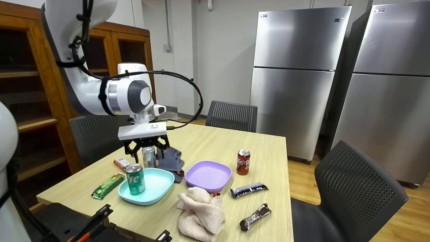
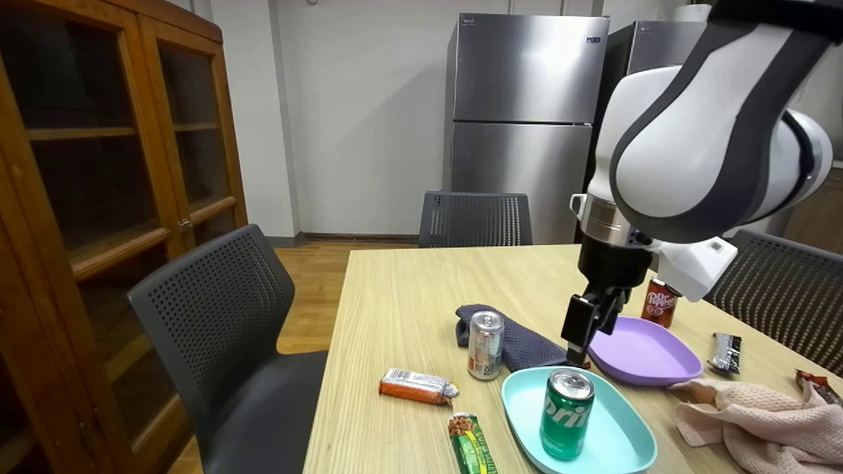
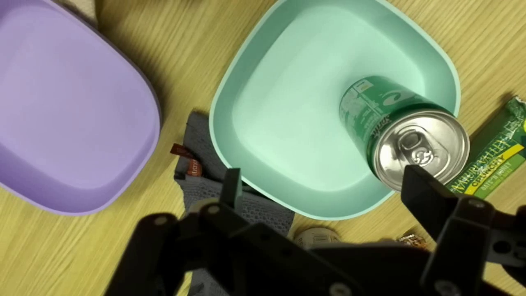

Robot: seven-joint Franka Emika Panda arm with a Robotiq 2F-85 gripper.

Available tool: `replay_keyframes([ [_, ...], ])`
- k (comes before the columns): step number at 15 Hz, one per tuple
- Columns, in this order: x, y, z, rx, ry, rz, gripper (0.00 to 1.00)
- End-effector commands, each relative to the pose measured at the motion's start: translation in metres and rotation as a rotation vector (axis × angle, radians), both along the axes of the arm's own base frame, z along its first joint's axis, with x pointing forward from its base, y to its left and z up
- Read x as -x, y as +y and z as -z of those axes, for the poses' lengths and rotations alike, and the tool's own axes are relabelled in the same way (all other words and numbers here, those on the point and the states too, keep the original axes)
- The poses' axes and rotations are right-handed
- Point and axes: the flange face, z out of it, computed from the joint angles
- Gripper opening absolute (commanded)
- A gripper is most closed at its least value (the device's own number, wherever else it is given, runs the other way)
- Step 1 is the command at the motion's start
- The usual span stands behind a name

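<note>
We have the empty gripper (image 3: pixel 322 179) spread wide, while the Sprite can (image 3: pixel 400 129) stands upright on the turquoise plate (image 3: pixel 291 119), in the wrist view to the upper right of the gap between the fingertips (image 3: pixel 423 191).

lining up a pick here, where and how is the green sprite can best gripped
I'd grip the Sprite can by its upper wall, just below the metal rim, lowering the open hand from above. It stands upright in the teal plate with its top uncovered, and its round wall offers two opposite sides to pinch. A low sideways approach could meet the plate's raised edge.
</note>
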Motion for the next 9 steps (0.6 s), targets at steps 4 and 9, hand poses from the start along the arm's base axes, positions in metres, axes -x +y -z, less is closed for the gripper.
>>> replay_keyframes([
  [4,-0.012,-0.026,-0.019,-0.006,0.016,0.132,1.0],
  [9,-0.024,-0.079,-0.022,-0.022,0.032,0.326,1.0],
])
